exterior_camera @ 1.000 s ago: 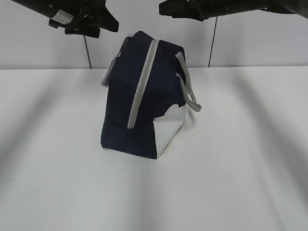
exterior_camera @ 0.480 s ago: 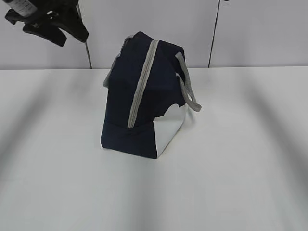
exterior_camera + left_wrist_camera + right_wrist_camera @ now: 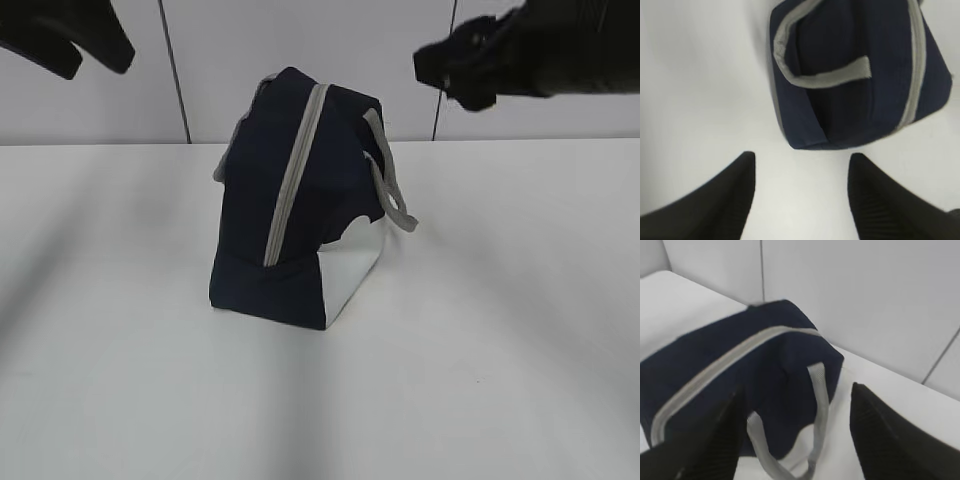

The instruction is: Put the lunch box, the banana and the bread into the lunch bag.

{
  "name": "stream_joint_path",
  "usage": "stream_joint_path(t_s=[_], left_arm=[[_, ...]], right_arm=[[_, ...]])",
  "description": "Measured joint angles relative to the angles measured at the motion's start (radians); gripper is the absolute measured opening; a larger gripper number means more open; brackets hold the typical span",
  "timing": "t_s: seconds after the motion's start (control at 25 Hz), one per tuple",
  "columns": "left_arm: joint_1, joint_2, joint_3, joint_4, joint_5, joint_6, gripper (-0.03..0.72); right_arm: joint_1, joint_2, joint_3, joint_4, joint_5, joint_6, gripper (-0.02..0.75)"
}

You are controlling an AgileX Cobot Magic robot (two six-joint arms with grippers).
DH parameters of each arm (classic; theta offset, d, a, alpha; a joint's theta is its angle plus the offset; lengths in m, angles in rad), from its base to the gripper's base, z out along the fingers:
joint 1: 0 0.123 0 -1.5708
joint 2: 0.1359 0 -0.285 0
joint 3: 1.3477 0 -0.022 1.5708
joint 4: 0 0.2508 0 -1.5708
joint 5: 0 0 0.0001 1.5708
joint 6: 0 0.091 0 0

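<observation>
The left gripper (image 3: 800, 195) hangs in the air to the left of the lunch bag (image 3: 300, 200), jaws apart, holding nothing. The right gripper (image 3: 795, 440) hovers to the right of the bag, jaws likewise spread and empty. The bag stands zipped on a plain white table (image 3: 480, 330), and behind it rises a pale panelled wall (image 3: 560, 115).

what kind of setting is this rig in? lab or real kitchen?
Most likely a lab or test bench, not a kitchen. A plain white table holds only the lunch bag, the backdrop is a bare white panelled wall, and two black robot arms hang over the scene.
</observation>
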Motion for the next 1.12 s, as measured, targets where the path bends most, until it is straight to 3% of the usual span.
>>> stream_joint_path(t_s=[0.2,0.52,0.6,0.72,0.76,0.92,1.12], left_arm=[[-0.05,-0.187,0.201,0.007,0.001,-0.041,0.41],[-0.066,-0.532,0.577,-0.001,-0.051,-0.053,0.406],[-0.066,-0.608,0.641,-0.001,-0.057,-0.053,0.406],[-0.066,-0.739,0.712,-0.001,-0.063,-0.053,0.406],[-0.066,-0.778,0.73,-0.001,-0.062,-0.053,0.406],[-0.066,-0.895,0.77,0.0,-0.036,-0.053,0.406],[-0.066,-0.991,0.777,0.003,-0.007,-0.053,0.405]], right_arm=[[0.074,-0.037,0.139,0.017,0.198,-0.092,0.48],[0.089,-0.022,0.257,0.071,0.366,-0.188,0.479],[0.089,-0.013,0.276,0.206,0.407,-0.274,0.479],[0.096,0.009,0.297,0.56,0.505,-0.57,0.479],[0.104,0.013,0.299,0.728,0.538,-0.673,0.479],[0.191,-0.023,0.275,1.208,0.649,-1.163,0.479],[0.251,-0.155,0.159,1.652,0.869,-1.59,0.479]])
